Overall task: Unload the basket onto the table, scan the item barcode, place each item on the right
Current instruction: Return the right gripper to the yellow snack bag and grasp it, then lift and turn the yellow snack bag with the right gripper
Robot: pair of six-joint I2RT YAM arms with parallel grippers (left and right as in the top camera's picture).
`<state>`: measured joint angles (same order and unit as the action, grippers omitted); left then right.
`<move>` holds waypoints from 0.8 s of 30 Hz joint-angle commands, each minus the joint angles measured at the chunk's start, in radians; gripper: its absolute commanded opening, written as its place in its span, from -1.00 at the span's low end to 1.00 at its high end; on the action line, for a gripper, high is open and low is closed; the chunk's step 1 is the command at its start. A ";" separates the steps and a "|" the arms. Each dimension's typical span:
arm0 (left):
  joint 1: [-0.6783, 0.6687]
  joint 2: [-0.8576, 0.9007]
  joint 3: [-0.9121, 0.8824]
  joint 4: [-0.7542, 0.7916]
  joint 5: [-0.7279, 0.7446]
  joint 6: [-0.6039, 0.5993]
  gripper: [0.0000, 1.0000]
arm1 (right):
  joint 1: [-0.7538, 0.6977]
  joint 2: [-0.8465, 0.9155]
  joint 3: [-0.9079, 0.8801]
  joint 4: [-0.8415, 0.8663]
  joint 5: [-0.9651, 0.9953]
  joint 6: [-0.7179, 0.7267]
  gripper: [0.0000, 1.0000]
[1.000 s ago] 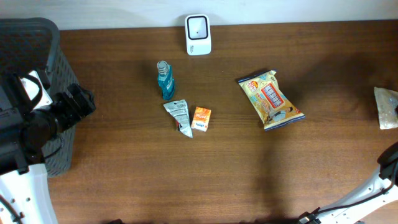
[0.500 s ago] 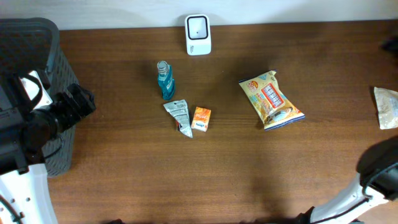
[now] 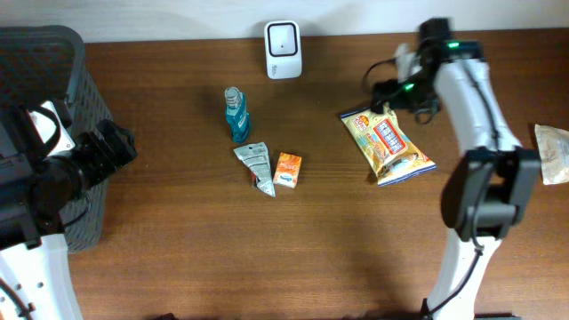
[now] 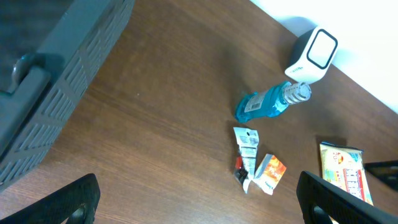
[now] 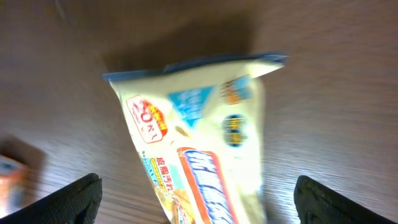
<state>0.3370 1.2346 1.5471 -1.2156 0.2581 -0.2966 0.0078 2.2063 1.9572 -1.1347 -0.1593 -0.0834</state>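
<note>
Pouch (image 3: pixel 388 142) looks light, crinkly, slippery; right claw (image 3: pixel 384 92), jaws spread wide, should pinch its sealed top edge.

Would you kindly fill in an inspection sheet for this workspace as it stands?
surface: brown wooden table.
job's things: white scanner at far edge; snack bag lying flat.
clutter: blue bottle, crumpled silver tube, orange box, packet at right edge.
grippers: left gripper open, empty; right gripper open above snack bag.
cables: dark loop at right wrist.
surroundings: grey basket left; pale wall behind.
</note>
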 commanded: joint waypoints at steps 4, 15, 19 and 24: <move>0.005 0.000 -0.002 -0.001 0.008 -0.010 0.98 | 0.096 0.026 -0.045 -0.007 0.224 -0.043 0.79; 0.005 0.000 -0.002 -0.001 0.008 -0.010 0.98 | 0.108 0.026 -0.232 0.003 0.078 0.049 -0.24; 0.005 0.000 -0.002 -0.001 0.008 -0.010 0.98 | 0.133 0.024 -0.215 -0.004 -0.021 0.120 -0.59; 0.005 0.000 -0.002 -0.001 0.008 -0.010 0.99 | 0.156 0.021 -0.111 -0.068 -0.021 0.195 -0.30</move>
<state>0.3370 1.2346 1.5471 -1.2152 0.2581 -0.2966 0.1356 2.2227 1.7782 -1.1664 -0.1265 0.0319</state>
